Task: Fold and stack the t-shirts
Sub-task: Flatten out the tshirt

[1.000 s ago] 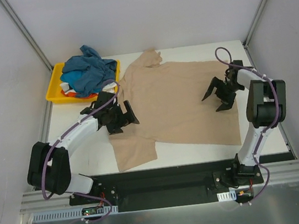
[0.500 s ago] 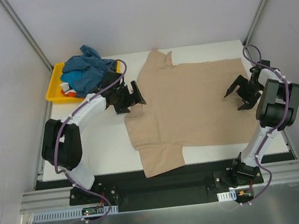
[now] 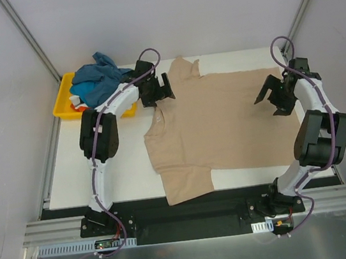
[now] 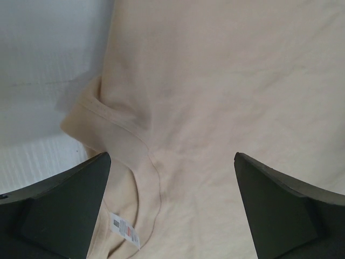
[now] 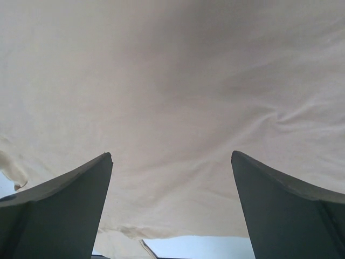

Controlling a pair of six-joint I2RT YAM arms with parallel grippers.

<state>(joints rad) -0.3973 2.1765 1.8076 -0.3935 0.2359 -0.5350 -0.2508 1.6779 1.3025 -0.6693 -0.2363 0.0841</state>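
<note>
The large beige-tan t-shirt [image 3: 223, 122] lies spread flat on the white table, neck to the left, one sleeve at the back [image 3: 184, 70] and one at the front [image 3: 187, 185]. My left gripper [image 3: 160, 92] is open above its collar; the collar and white neck label [image 4: 125, 231] show between its fingers. My right gripper [image 3: 273, 97] is open over the shirt's right hem part, and beige cloth [image 5: 172, 97] fills its view. A teal-blue t-shirt [image 3: 98, 82] lies heaped in the yellow tray with bits of white and orange-red cloth [image 3: 78, 103].
The yellow tray [image 3: 64, 109] sits at the table's back left corner. Grey walls and metal frame posts close in the table at the back and sides. A black rail [image 3: 191, 214] runs along the near edge.
The beige shirt has been dragged right and spread out flat. My left gripper moved back and right to the collar; my right gripper moved toward the back right. Both are open throughout.
</note>
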